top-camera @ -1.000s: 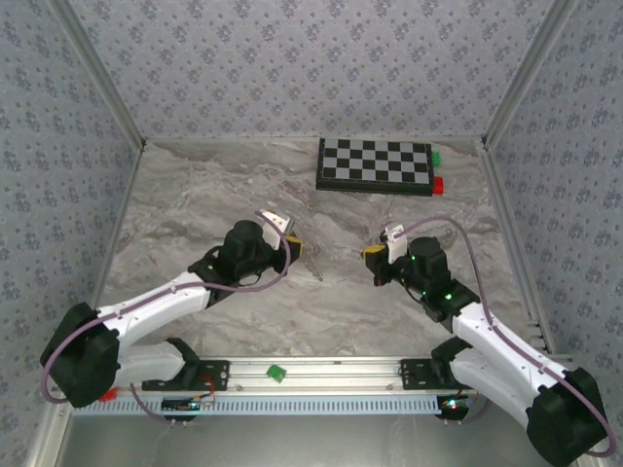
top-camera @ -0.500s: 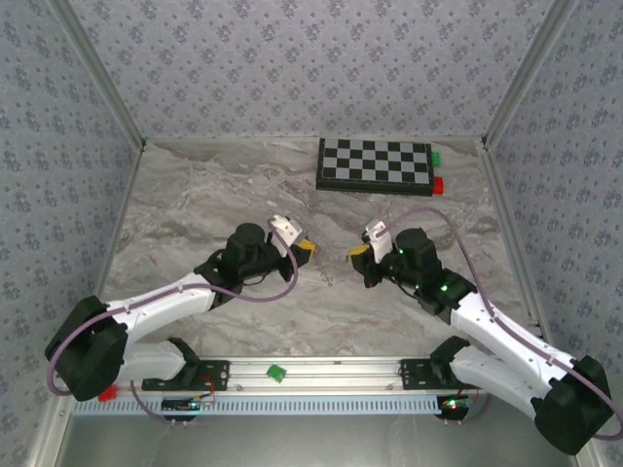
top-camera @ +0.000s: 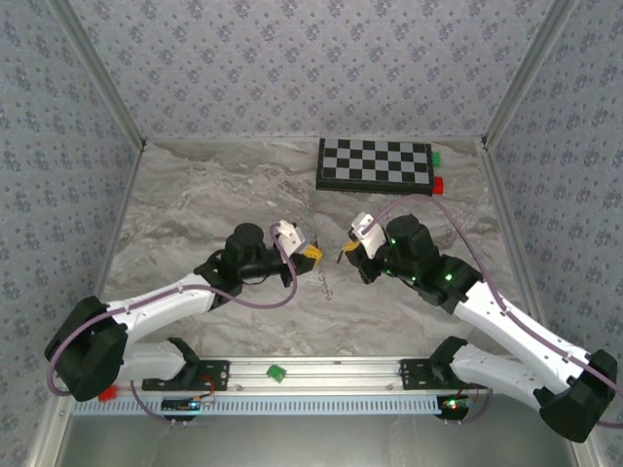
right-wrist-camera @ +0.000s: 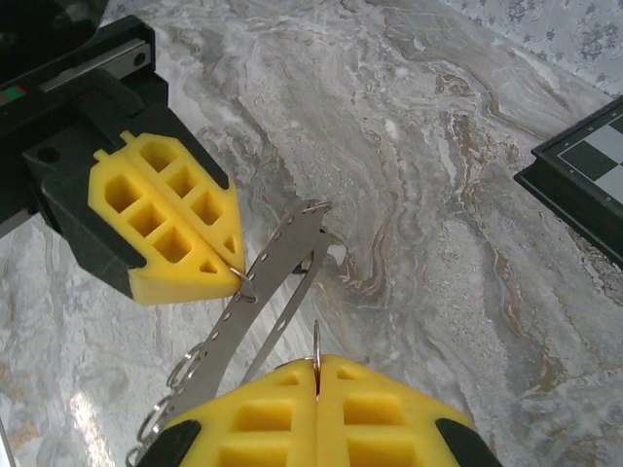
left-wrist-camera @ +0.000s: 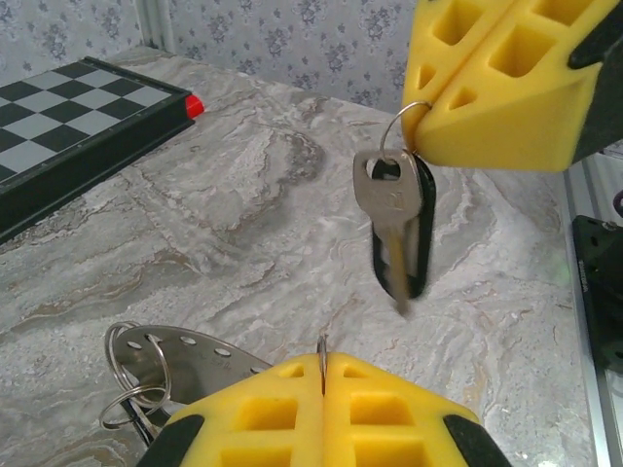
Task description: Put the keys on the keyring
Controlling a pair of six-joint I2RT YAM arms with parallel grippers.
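My left gripper (top-camera: 310, 251) (left-wrist-camera: 322, 362) is shut on a thin wire ring of the keyring, a perforated silver metal strip (right-wrist-camera: 277, 258) (left-wrist-camera: 185, 348) with several small rings (left-wrist-camera: 136, 399) along it (top-camera: 326, 282), which hangs below the jaws. My right gripper (top-camera: 348, 251) (right-wrist-camera: 316, 365) is shut on another thin ring (left-wrist-camera: 394, 126). From that ring hang a silver key (left-wrist-camera: 387, 209) and a black fob (left-wrist-camera: 423, 243). The two grippers face each other tip to tip above the middle of the table, a short gap apart.
A folded chessboard (top-camera: 375, 163) lies at the back right, with a red block (top-camera: 439, 183) and a green block (top-camera: 436, 158) at its right end. Another green block (top-camera: 276, 371) sits on the front rail. The marble tabletop (top-camera: 195, 214) is walled on three sides.
Both grippers have moved inward toward each other, the right one further left and forward. Their tips now nearly meet over the table's middle. Both stayed shut.
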